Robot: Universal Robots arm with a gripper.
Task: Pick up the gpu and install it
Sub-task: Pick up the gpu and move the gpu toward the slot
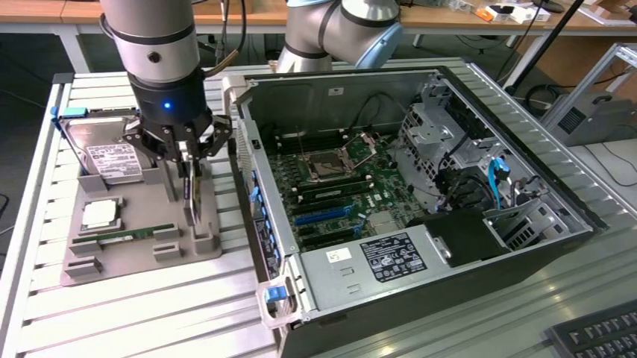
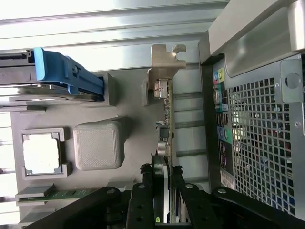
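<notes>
Step in hand: the pick-up half of the task. I am holding the gripper (image 1: pixel 187 165) low over the grey tray (image 1: pixel 149 246), beside the open computer case (image 1: pixel 398 82).

The gpu (image 1: pixel 194 195) is hanging thin edge down just above the tray slot nearest the case. The hard drive (image 1: pixel 110 149) and memory stick (image 1: pixel 124 236) are lying in other bays, well apart from it.

In the wrist view I am seeing the fingers (image 2: pixel 145 191) straddling the card, one on each face. They look pressed against it, so I am reading this as a pinch on the gpu (image 2: pixel 165 119), not spread jaws. Its silver end bracket (image 2: pixel 164 62) is pointing away from the gripper (image 2: pixel 163 171).

In the exterior view the card's lower edge appears to be hanging just above the tray. I am judging it gripped and lifted; nothing is installed.

Judgement on the next move: it is calling for a firm grip, with the card kept upright and raised straight up from the tray. The case wall (image 2: pixel 257 143) is standing just beside the card, so any sideways drift is risking a knock on the bracket.
</notes>
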